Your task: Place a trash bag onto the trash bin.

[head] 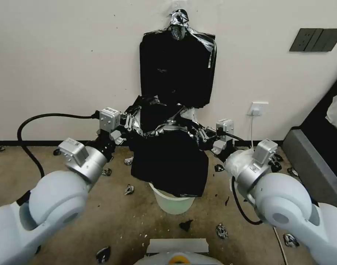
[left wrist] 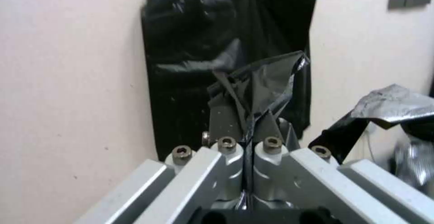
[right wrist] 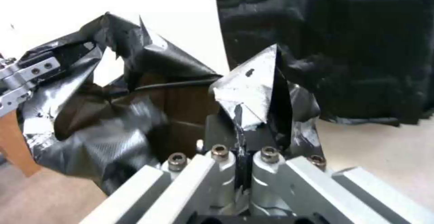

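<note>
My left pincer (head: 128,123) and right pincer (head: 202,133), each clamped on a top corner of the thin glossy black plastic trash bag (head: 170,162), hang it between them above the round cream-white plastic trash bin (head: 174,203), which I judge needs spreading before lowering.

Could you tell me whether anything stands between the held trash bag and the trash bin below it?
Nothing visible does: the trash bag, pinched by the left gripper and right gripper, hangs directly over the trash bin.

Glossy black trash bag (head: 170,162) with silvery sheen; cream-white, perhaps faintly greenish, trash bin (head: 174,202).
</note>
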Controlling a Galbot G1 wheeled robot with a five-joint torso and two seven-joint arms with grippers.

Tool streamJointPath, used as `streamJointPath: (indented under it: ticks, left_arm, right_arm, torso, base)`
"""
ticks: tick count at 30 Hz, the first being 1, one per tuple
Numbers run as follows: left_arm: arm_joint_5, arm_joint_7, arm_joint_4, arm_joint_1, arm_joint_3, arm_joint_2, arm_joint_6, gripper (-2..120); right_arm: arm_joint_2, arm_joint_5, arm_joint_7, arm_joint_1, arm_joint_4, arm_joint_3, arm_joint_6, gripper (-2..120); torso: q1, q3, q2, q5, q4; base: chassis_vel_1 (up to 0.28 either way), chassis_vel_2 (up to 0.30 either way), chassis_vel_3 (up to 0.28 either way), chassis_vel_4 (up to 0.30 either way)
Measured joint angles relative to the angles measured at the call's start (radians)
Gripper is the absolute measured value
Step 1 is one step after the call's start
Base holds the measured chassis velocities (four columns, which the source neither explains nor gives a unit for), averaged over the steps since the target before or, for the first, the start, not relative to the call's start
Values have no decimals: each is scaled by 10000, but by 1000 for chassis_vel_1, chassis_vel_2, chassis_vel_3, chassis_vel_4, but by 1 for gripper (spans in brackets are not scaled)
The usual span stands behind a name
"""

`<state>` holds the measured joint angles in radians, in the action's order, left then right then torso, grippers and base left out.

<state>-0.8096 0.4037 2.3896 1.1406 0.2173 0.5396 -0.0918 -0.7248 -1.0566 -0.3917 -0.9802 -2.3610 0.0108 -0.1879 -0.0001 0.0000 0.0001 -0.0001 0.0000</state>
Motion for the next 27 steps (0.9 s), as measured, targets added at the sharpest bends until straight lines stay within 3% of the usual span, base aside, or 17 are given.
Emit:
streamJointPath:
  ticks: [9,27]
  left_arm:
    - [-225,94,-308,-441,-130,171,112,0]
    - [-93,642,-717,-185,-1741,2009,-440,0]
  right_arm:
    - [-394,-210,-123,845,463,546,61,0]
    - [320,-374,-199,-1579,413,-1414,-63,0]
  torso:
    - [1,0,0,1,1]
    - [0,0,-3,2,0]
  base:
    - [0,0,0,0]
    - [0,0,0,0]
